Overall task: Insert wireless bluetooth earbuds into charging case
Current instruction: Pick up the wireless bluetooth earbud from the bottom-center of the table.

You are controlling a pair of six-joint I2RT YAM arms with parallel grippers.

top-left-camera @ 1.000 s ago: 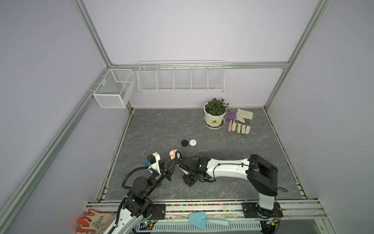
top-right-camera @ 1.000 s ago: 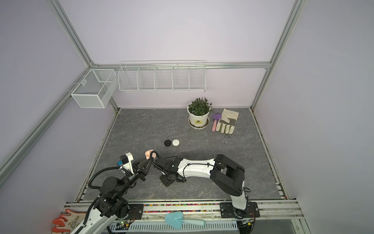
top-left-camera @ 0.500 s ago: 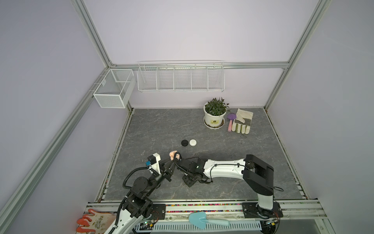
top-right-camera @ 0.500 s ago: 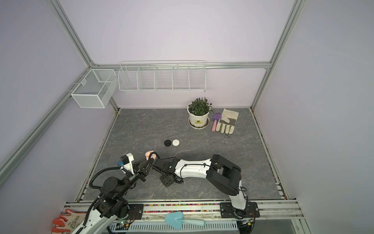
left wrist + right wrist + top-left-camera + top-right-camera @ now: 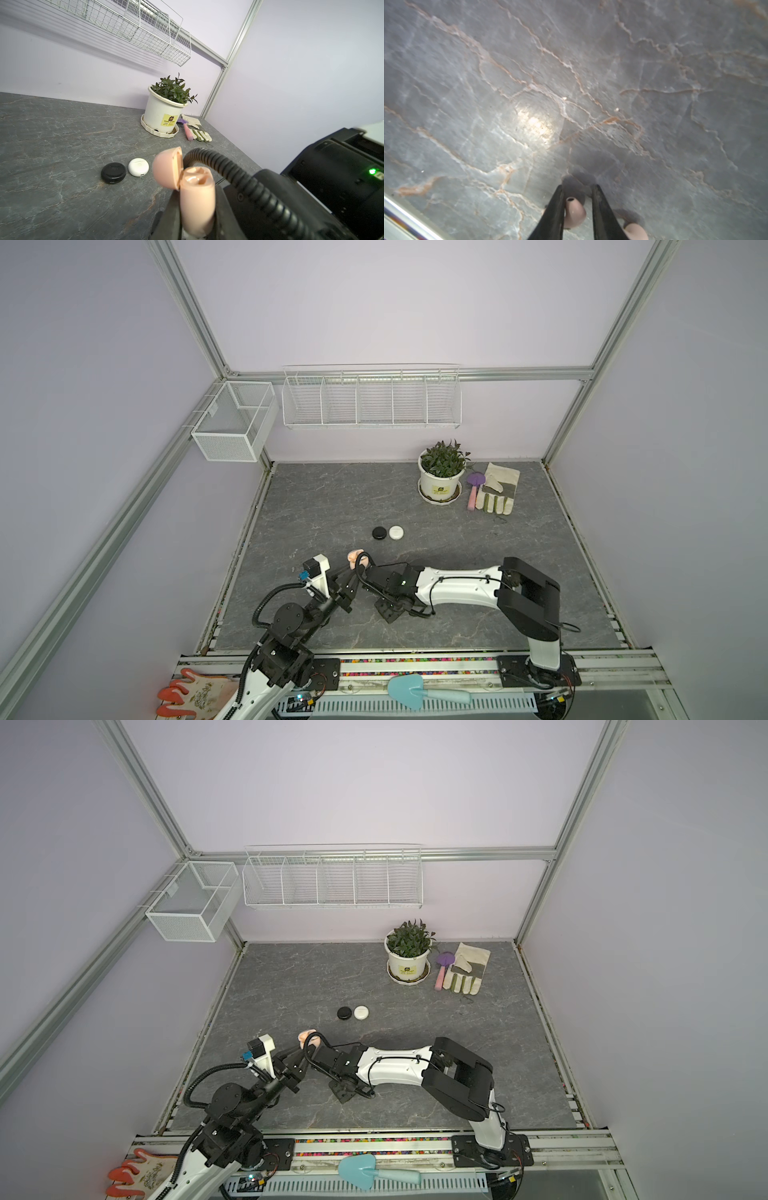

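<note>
The right gripper (image 5: 577, 192) has narrowed its jaws around a pale pink earbud (image 5: 574, 211) lying on the table (image 5: 529, 83). It is unclear whether they pinch it yet. The left gripper (image 5: 198, 218) clamps the pink charging case (image 5: 197, 199) (lid open), ready for insertion.

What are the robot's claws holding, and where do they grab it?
The left claw grips the open pink case by its bottom half. The right claw sits around a pink earbud, with a gap on one side: not held yet.
</note>
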